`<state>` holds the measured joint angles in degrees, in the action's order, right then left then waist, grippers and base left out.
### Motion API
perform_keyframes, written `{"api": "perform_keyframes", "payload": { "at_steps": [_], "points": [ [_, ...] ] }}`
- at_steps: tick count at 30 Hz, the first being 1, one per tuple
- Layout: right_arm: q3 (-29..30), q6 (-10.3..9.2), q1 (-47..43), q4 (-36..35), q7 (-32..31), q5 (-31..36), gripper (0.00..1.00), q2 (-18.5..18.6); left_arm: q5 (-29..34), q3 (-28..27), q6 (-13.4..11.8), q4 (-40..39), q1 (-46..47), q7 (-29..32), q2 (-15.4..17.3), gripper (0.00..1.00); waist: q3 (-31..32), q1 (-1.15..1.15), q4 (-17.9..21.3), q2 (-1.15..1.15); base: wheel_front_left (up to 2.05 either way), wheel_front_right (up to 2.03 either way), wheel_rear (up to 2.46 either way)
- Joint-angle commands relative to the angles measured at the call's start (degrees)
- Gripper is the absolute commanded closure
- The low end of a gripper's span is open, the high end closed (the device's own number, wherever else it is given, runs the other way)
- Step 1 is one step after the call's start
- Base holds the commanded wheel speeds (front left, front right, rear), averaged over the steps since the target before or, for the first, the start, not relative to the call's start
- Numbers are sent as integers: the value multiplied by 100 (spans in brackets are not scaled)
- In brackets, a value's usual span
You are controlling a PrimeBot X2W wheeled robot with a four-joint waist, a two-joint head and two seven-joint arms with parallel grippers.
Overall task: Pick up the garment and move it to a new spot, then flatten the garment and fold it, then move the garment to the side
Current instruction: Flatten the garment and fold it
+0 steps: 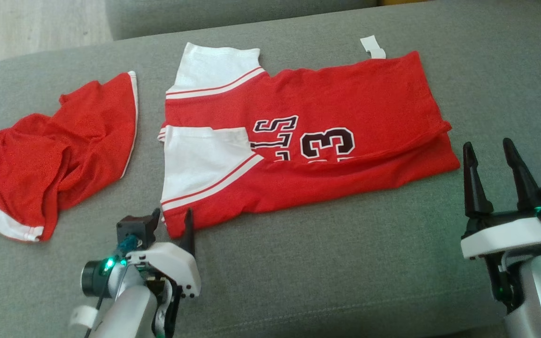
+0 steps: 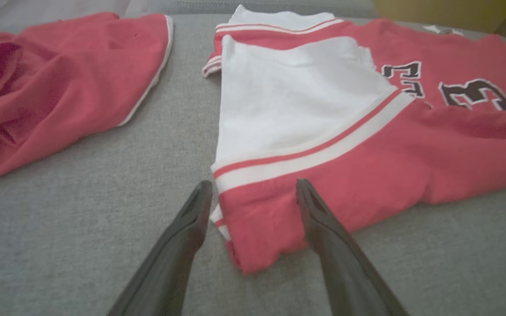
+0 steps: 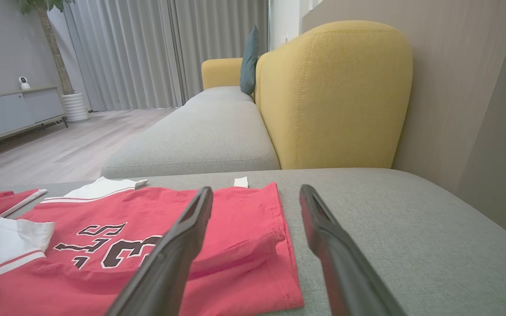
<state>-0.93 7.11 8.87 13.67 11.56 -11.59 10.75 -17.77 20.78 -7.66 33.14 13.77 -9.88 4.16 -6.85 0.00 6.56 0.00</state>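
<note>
While left tool (image 1: 172,213) and right tool (image 1: 487,144) gape empty, jersey (image 1: 327,108) lies part-folded: looks thin, limp, light; pinch layered corner at left tool.

Item: red-and-white jersey (image 1: 345,94). A black, white-outlined numeral (image 1: 328,143), "3", is showing on the red body and lying sideways in the head view. A fold is cutting off more print at its 6 o'clock. Black lettering (image 1: 275,126) is sitting at the numeral's 9 o'clock, with only an "S" reading clearly. The white tag (image 1: 373,47) is showing no legible print.
</note>
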Motion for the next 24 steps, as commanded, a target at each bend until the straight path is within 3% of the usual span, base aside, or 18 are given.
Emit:
{"api": "perform_keyframes", "payload": {
  "at_steps": [1, 10, 16, 17, 18, 19, 24],
  "points": [
    [-79, 37, 156, -223, 0, 28, 0, 4, 53, -133, -39, -41, 278, 31, 143, 0, -31, 0, 44, 0, 0, 0, 0],
    [-42, 37, 180, -256, -3, 52, 0, -15, 134, -29, -155, 429, 482, 377, 232, 0, -142, 0, 144, 0, 0, 0, 0],
    [22, 37, 233, -291, -16, 104, 0, -36, 184, 163, 9, 634, 617, 728, 280, 0, -246, 0, 172, 0, 0, 0, 0],
    [52, 37, 240, -285, -23, 117, 0, -46, 181, 201, 67, 658, 645, 790, 284, 6, -263, 0, 168, 0, 0, 0, 0],
    [90, 37, 247, -275, -44, 130, 0, -61, 177, 232, 120, 662, 675, 825, 285, 65, -285, 0, 162, 0, 0, 0, 0],
    [132, 37, 254, -250, -83, 142, 0, -83, 172, 261, 177, 643, 702, 827, 285, 100, -298, 0, 152, 0, 0, 0, 0],
    [501, 37, 334, 98, -504, 269, 0, -332, 161, 199, 125, 265, 832, 325, 294, 100, -347, 0, 21, 0, 0, 0, 0]
  ]
}}
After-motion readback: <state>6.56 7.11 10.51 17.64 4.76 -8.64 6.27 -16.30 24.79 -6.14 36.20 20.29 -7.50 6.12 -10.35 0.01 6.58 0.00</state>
